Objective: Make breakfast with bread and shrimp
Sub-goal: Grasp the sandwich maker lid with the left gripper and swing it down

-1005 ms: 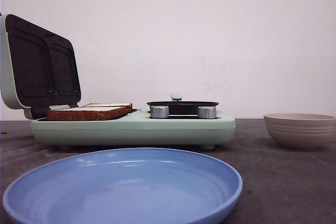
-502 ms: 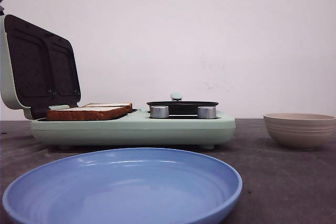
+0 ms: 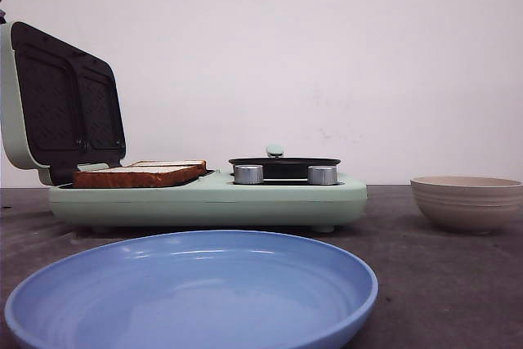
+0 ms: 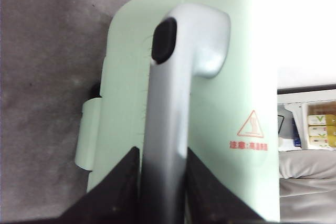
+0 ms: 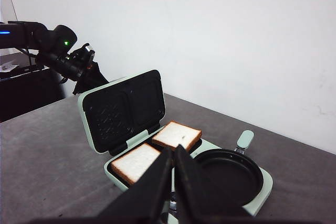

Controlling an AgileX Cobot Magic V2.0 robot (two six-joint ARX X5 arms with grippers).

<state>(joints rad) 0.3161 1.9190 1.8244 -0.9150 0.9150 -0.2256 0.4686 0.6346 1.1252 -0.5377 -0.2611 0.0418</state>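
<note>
I see the bread point(image 5: 157, 149) as two thick square slices, white on top with orange-brown crust, lying flat side by side on the dark lower plates of the mint-green breakfast maker point(image 3: 212, 199); from the front they show only as a low brown-edged slab point(image 3: 139, 174) just below the raised lid. I cannot find the shrimp in any view. The lid point(image 5: 123, 108) stands open and tilted back, its dark waffled inner plates facing the bread. On its outer side my left gripper point(image 4: 160, 174) has its jaws set around the silver lid handle point(image 4: 181, 77), one dark finger point(image 4: 118, 187) pressed to each side of it, so I read it as clamped on that handle. Beside the bread, on the same appliance, sits a round black pan point(image 5: 228, 174) with a pale green handle point(image 5: 244, 140), and two silver knobs point(image 3: 248, 174) face the front. My right gripper point(image 5: 173, 177) hangs above the maker with its jaws nearly together and nothing between them. On the grey counter point(image 3: 425, 275) a blue plate point(image 3: 192, 292) lies nearest the front camera, and a beige bowl point(image 3: 466, 202) stands well apart at the right.
</note>
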